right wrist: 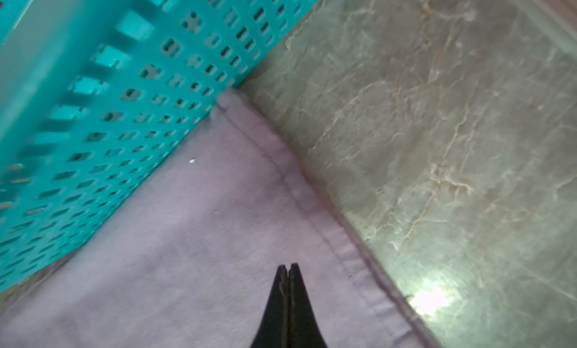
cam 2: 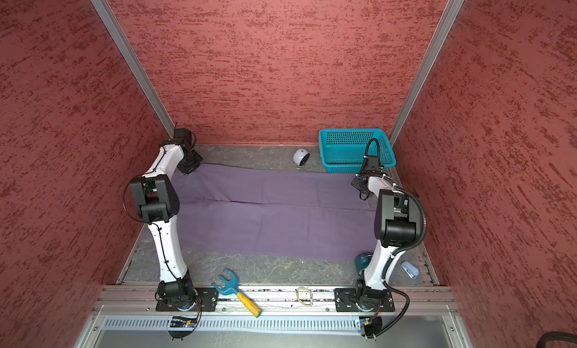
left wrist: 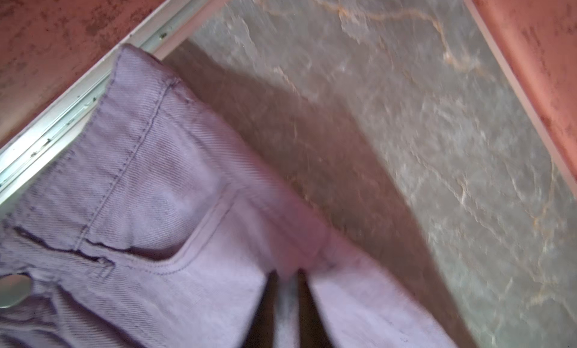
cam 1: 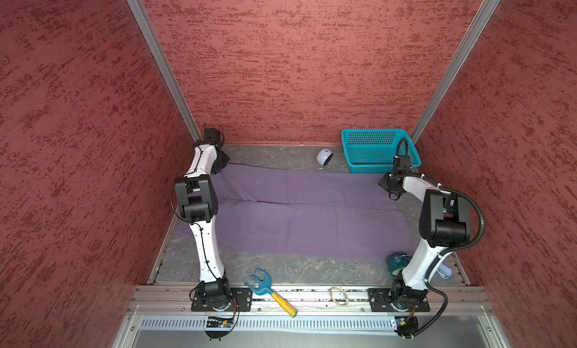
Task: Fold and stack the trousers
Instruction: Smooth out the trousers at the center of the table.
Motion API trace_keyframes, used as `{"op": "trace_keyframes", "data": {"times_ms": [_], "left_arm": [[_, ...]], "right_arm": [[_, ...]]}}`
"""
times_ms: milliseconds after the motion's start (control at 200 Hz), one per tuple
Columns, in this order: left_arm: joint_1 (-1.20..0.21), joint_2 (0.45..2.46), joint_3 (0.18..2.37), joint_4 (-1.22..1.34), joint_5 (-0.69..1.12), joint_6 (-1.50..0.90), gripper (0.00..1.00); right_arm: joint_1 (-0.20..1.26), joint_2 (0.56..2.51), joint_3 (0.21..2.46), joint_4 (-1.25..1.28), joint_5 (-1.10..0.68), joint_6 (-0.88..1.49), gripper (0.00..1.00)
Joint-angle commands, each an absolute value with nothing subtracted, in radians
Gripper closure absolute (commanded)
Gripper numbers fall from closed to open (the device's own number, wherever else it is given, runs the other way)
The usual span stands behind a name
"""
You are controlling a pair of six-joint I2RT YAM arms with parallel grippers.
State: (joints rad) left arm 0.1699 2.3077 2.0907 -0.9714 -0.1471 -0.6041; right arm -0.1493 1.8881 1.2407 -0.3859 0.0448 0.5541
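The purple trousers (cam 1: 306, 215) (cam 2: 268, 218) lie spread flat across the table, waist to the left and leg ends to the right. My left gripper (cam 1: 220, 167) (cam 2: 189, 167) is at the far left corner of the waist. In the left wrist view its fingers (left wrist: 287, 273) are slightly open over the trousers (left wrist: 140, 174) beside a pocket seam. My right gripper (cam 1: 388, 187) (cam 2: 360, 187) is over the far leg's end, close to the teal basket. In the right wrist view the right gripper (right wrist: 288, 265) is shut over the trousers' cloth (right wrist: 203, 221) near the hem, with nothing visible between the jaws.
A teal basket (cam 1: 374, 149) (right wrist: 109, 81) stands at the back right, touching the leg end. A white round object (cam 1: 324, 157) lies behind the trousers. A blue toy fork with a yellow handle (cam 1: 271, 291) and a rubber band (cam 1: 338, 296) lie on the front rail. A teal object (cam 1: 395, 262) sits by the right arm's base.
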Motion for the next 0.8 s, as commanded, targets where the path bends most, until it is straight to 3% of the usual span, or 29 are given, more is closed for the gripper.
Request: {"op": "trace_keyframes", "data": {"times_ms": [0,195,336,381,436,471,797], "left_arm": [[0.164,2.344,2.105,-1.025,-0.132,-0.580,0.26],[0.118,2.204,1.945,-0.967,-0.122,-0.599,0.16],[0.106,2.020,1.746,-0.910,-0.133,-0.630,0.13],[0.104,1.950,1.674,-0.891,-0.143,-0.640,0.13],[0.105,1.862,1.583,-0.866,-0.159,-0.653,0.13],[0.108,1.808,1.531,-0.856,-0.172,-0.662,0.13],[0.243,1.517,1.198,-0.836,-0.171,-0.677,0.13]], "right_arm": [[-0.147,1.919,1.249,-0.380,0.039,0.566,0.98],[-0.146,1.938,1.244,-0.414,0.033,0.558,0.63],[-0.146,1.952,1.241,-0.440,0.071,0.555,0.53],[-0.147,1.965,1.245,-0.453,0.079,0.557,0.60],[-0.148,1.984,1.254,-0.465,0.085,0.560,0.88],[-0.149,1.994,1.258,-0.473,0.093,0.568,1.00],[-0.271,2.048,1.353,-0.494,0.078,0.597,1.00]]}}
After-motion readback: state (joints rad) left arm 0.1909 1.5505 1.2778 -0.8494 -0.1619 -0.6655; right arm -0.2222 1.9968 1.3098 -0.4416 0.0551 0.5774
